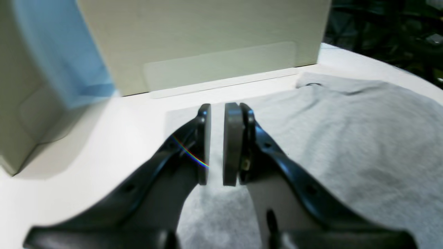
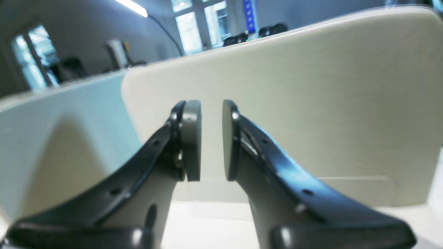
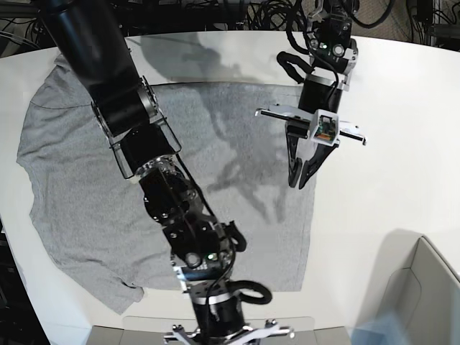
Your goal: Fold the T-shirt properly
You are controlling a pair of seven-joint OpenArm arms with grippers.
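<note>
The T-shirt point(image 3: 180, 180) lies spread flat on the white surface point(image 3: 388, 165), unfolded. The left gripper point(image 3: 300, 176) hangs over its hem edge, fingers slightly apart and empty; it should drop squarely onto that edge. The right gripper point(image 2: 211, 138), also narrowly parted and holding nothing, faces a beige panel point(image 2: 311, 103).

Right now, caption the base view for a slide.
Grey T-shirt spread flat on a white table; left gripper hovers over its edge.
</note>
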